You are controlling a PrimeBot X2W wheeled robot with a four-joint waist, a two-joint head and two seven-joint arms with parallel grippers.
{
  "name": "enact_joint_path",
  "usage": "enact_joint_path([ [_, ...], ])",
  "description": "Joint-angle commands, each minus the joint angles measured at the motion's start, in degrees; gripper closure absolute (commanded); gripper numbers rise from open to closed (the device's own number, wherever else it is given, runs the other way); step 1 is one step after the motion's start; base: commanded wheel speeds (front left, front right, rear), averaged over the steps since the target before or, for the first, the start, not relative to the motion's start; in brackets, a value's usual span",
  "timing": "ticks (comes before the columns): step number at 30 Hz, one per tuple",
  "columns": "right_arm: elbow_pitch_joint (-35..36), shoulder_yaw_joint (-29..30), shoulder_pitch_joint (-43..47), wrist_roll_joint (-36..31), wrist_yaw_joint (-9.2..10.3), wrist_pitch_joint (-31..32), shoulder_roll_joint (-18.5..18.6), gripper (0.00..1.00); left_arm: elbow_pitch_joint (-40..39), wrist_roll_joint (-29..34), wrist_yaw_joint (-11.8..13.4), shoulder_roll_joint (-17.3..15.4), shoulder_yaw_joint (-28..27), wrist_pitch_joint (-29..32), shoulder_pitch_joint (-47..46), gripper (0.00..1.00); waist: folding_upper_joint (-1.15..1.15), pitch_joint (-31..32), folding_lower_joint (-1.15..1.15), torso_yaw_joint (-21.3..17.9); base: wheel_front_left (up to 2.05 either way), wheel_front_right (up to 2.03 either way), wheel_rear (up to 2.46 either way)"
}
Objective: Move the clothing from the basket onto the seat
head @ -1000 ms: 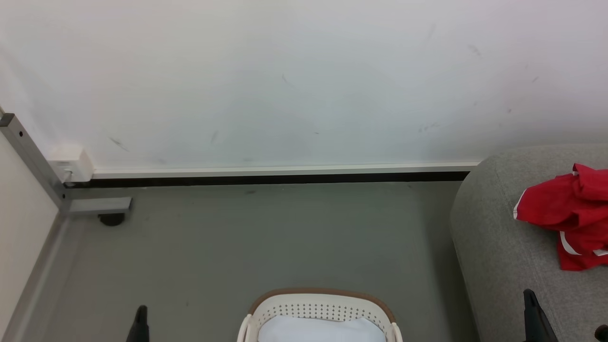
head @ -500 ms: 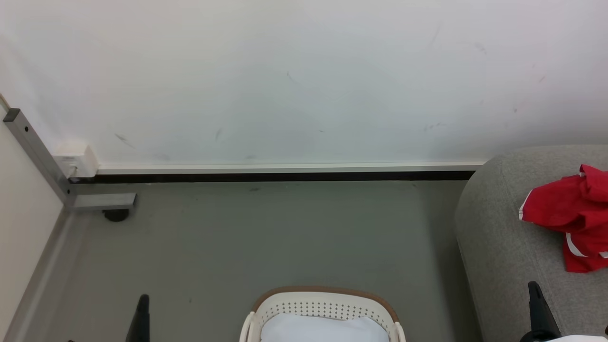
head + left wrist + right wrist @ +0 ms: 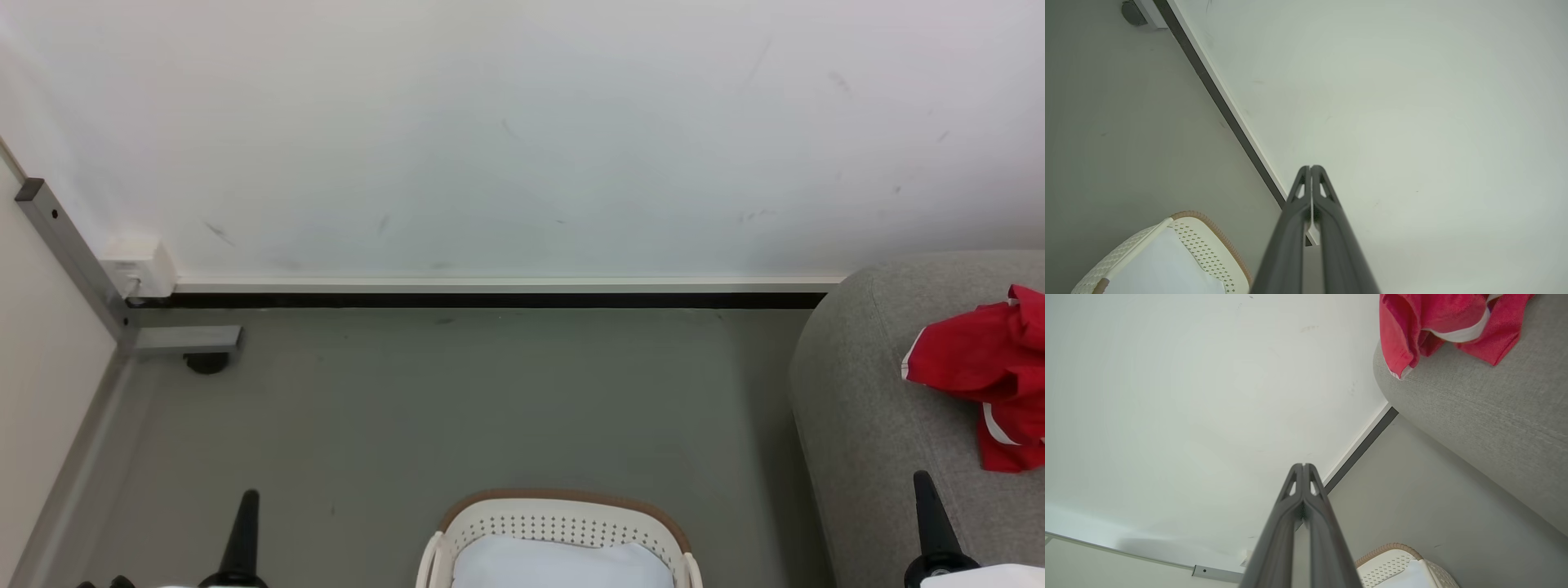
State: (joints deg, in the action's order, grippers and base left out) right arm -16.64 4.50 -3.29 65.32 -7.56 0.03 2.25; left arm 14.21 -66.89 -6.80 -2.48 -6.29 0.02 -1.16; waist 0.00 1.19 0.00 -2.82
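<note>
Far left: grey metal post (image 3: 69, 253) against the white wall (image 3: 522, 139). Near left, above the grey floor (image 3: 457, 400): left gripper (image 3: 247, 502), long dark fingers pressed fully together, gripping nothing. Near centre, on the floor: cream-white perforated plastic basket (image 3: 563, 500) with brown rim, smooth white lining (image 3: 563, 565) inside. Right: large light grey upholstered seat (image 3: 865, 408), with crumpled bright red, white-trimmed clothing (image 3: 976, 367) lying on top, well apart from the basket. Near right, seen against the seat: right gripper (image 3: 922, 482), fingers likewise closed tight, empty.
</note>
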Motion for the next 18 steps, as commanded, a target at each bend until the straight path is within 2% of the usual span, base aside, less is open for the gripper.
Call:
enact_joint_path([
  [1,0.8,0.4,-1.0,1.8,0.08,0.4,0.6,1.00,-0.5,-1.9,-0.3,-0.5,-0.2,0.6,-1.2,1.00,0.00,0.0,0.00,0.1,0.00,0.00,0.00],
  [18,1.5,1.0,-1.9,11.2,0.09,2.8,0.7,1.00,-0.4,-10.7,-0.5,-0.6,-0.2,2.8,-2.8,1.00,0.00,-0.5,0.00,1.0,0.00,0.00,0.00],
])
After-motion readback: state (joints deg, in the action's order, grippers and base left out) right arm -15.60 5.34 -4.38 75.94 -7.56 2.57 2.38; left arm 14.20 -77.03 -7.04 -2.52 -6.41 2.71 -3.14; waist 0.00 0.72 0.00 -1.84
